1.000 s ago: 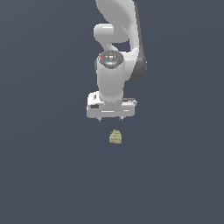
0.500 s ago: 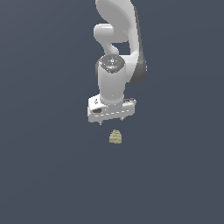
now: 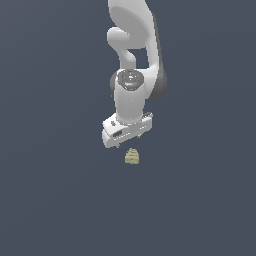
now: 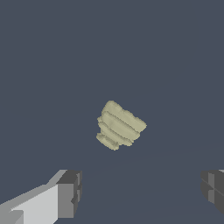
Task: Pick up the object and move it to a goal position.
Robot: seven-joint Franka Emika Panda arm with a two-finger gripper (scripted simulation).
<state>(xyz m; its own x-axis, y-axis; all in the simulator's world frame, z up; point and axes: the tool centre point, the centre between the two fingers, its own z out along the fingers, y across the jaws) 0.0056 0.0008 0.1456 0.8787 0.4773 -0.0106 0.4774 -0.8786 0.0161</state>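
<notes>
The smooth white tool (image 3: pixel 127 140), jaws spread wide, hangs above the ridged, dome-topped tan object (image 3: pixel 132 156).

The white arm (image 3: pixel 131 55) is seen in the exterior view descending from the upper edge of the frame, bent through a curved upper link and a dark-sided elbow into a vertical forearm. A round grey joint cap (image 3: pixel 130 78) is shown at the top of the wrist section. The tool (image 3: pixel 126 144) is pointed straight downward, its flat white body slightly rotated so that one end is nearer the exterior view's left. In the wrist view, the two dark grey fingers (image 4: pixel 70 192) are seen set wide apart, with nothing held between them. No contact with anything is made by the fingers.
</notes>
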